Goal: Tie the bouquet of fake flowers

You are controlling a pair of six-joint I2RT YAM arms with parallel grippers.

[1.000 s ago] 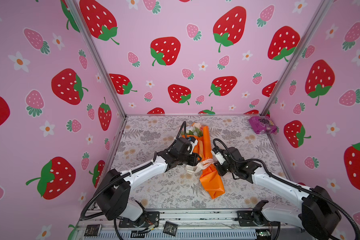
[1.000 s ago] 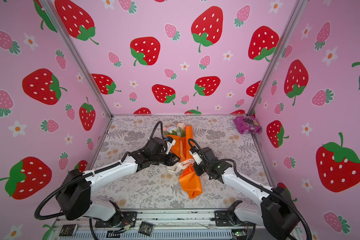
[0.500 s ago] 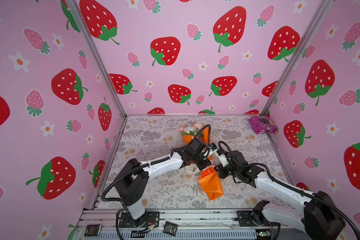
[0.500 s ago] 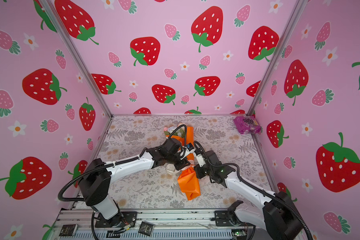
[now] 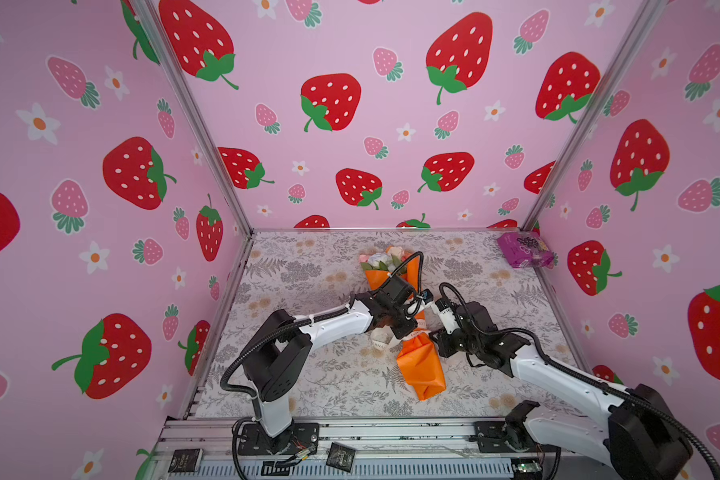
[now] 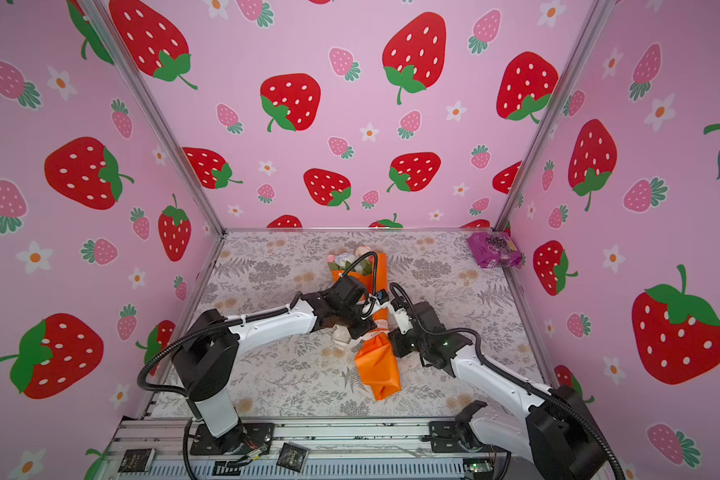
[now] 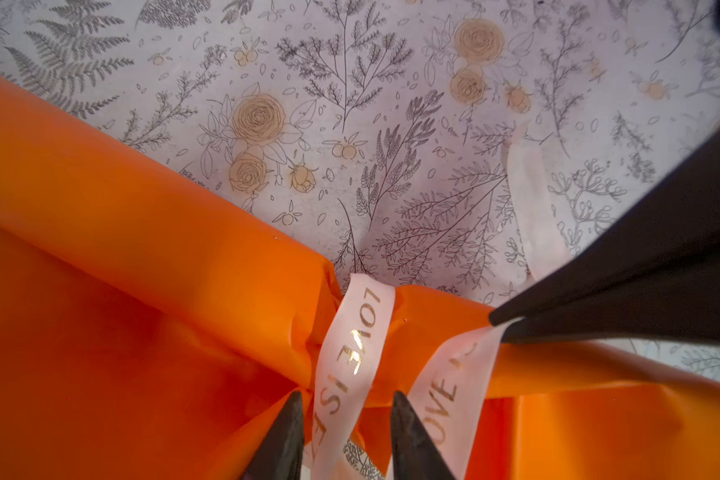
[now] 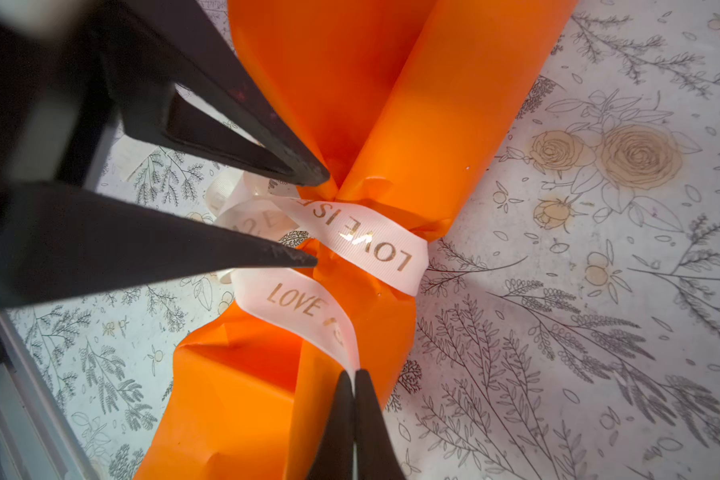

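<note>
bouquet of fake flowers in bright orange wrapping paper (image 5: 420,365) is laid mid floral-print table (image 5: 308,270). pale pink gold-lettered ribbon (image 8: 366,245) is wound round its waist, one tail pinched by closed right gripper (image 8: 354,380). left gripper (image 7: 346,395) is parted narrowly astride the band.

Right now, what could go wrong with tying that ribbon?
The right gripper pinches the cream ribbon with gold letters only at its very tips, so a tug might slip it free. The open left gripper straddles the ribbon right over the orange wrapping paper; closing could pinch paper too.
</note>
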